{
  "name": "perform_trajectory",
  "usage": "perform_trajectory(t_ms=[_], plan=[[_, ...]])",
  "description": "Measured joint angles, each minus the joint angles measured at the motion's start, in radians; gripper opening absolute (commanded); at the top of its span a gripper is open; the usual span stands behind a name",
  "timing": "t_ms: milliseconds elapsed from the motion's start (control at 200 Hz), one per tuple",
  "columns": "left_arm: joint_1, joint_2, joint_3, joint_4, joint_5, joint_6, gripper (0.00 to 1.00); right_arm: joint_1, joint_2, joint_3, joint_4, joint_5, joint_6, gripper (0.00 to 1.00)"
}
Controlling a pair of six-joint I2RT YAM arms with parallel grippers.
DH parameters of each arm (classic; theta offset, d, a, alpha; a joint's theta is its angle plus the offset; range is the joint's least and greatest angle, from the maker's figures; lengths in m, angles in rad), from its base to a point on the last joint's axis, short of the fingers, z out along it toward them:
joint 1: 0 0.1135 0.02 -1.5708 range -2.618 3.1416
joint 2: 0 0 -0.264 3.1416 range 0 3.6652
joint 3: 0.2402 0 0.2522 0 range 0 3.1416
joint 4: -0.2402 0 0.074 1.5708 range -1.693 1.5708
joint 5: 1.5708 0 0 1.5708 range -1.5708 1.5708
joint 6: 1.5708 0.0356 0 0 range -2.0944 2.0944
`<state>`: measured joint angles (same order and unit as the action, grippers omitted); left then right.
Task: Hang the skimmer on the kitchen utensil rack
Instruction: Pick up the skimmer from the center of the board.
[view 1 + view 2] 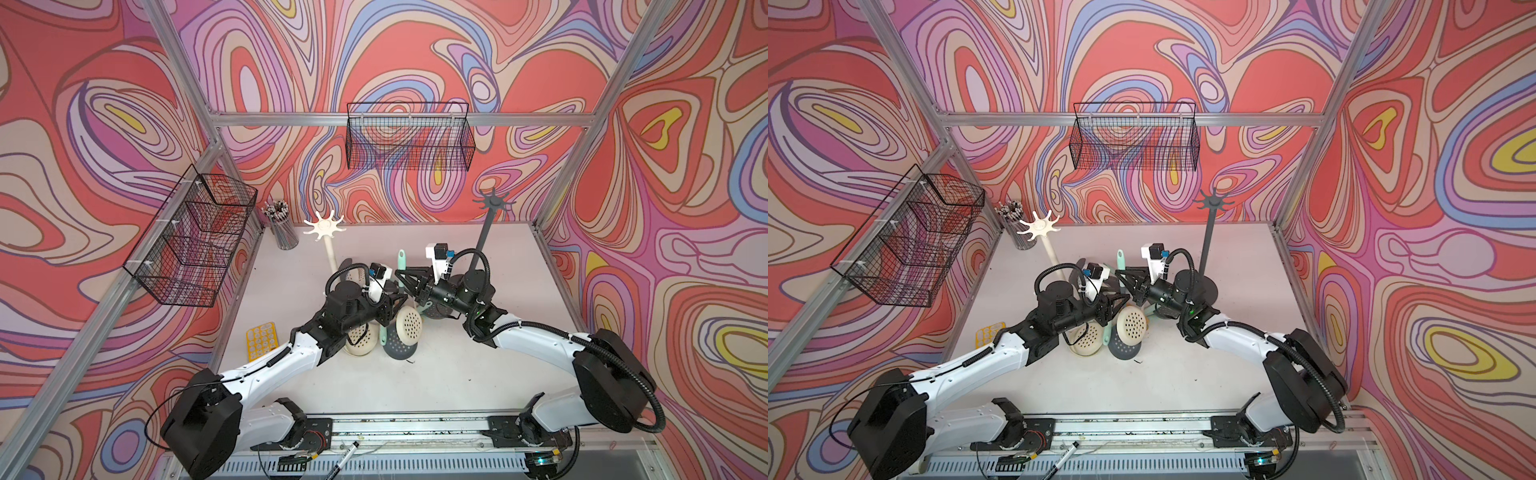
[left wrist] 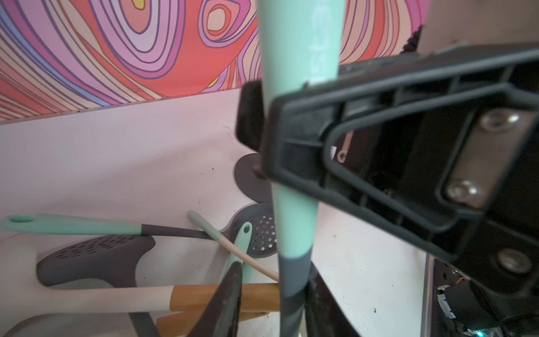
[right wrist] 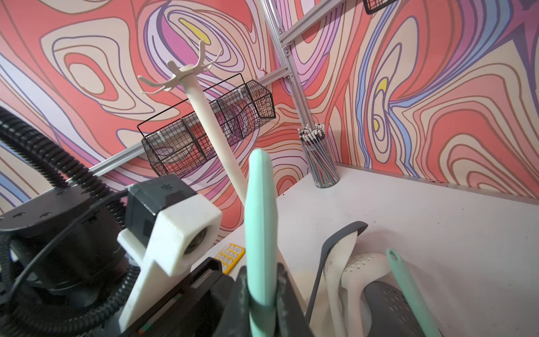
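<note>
While right fingers [image 3: 288, 294] clamp it, mint skimmer handle [image 2: 297, 87] (lettering [image 2: 319, 43] illegible)

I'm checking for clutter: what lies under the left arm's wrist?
A cream perforated skimmer head on the table, beside a grey skimmer head. The left arm covers its far part and its handle.
</note>
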<state>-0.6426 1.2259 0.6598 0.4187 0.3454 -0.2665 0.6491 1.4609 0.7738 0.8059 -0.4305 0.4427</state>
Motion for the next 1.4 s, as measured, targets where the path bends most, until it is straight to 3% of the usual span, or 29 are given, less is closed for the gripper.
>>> perform_trajectory(t_ms=[210, 275, 426, 666, 997, 1402], plan=[[0.007, 0.043, 0.000, 0.093, 0.040, 0.014, 0.04, 0.001, -0.003, 0.001, -0.003, 0.005, -0.006, 0.24], [0.008, 0.048, 0.000, 0.099, 0.034, 0.021, 0.00, 0.002, -0.010, 0.001, -0.022, 0.015, -0.018, 0.35], [0.010, 0.048, 0.002, 0.096, -0.006, 0.048, 0.00, 0.003, -0.048, -0.001, -0.089, 0.079, -0.060, 0.57], [0.010, 0.048, 0.052, 0.031, -0.112, 0.081, 0.00, 0.005, -0.154, -0.025, -0.240, 0.266, -0.138, 0.67], [0.010, 0.027, 0.096, -0.103, -0.190, 0.100, 0.00, 0.005, -0.282, -0.180, -0.368, 0.471, -0.176, 0.70], [0.010, -0.218, 0.106, -0.313, -0.311, 0.102, 0.00, 0.005, -0.275, -0.246, -0.379, 0.505, -0.188, 0.70]])
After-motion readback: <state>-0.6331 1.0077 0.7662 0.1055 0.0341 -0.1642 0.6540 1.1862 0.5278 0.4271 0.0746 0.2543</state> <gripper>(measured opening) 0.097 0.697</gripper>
